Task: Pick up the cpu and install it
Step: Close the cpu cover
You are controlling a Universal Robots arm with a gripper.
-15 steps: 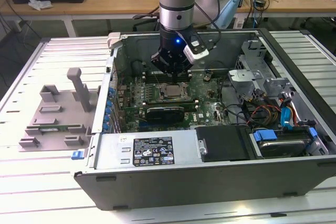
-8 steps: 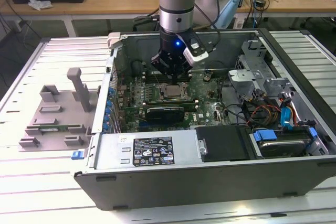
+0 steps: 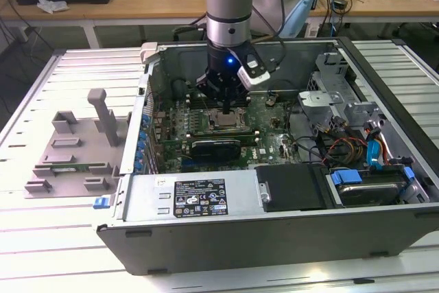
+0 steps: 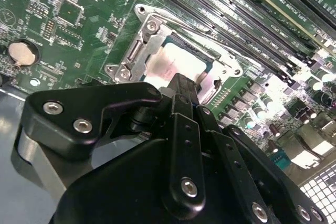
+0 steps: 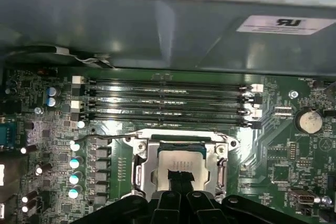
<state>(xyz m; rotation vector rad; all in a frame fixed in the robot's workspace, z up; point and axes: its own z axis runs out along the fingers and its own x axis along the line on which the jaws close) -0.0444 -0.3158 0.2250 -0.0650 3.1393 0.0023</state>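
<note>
The cpu (image 5: 181, 158) lies flat inside the socket (image 5: 140, 166) on the green board (image 5: 283, 150), right under the tip of the pincer (image 5: 180, 178). So the picking up and the carrying look done. I cannot tell if the cpu sits all the way down. The metal frame of the socket looks open around it, so I think the locking is not done yet.

The arm (image 3: 230, 5) points straight down into the open computer case (image 3: 274, 231). The pincer hangs at its end, low over the board. Its two black fingers (image 4: 184, 129) look pressed together, with nothing between them. The tip is on the silver top of the cpu or just over it; I cannot tell which.

The long memory slots (image 5: 168, 98) lie just past the socket, beyond the pincer. A grey tray (image 3: 75, 149) sits on the counter (image 3: 41, 252), well away from the pincer and outside the case.
</note>
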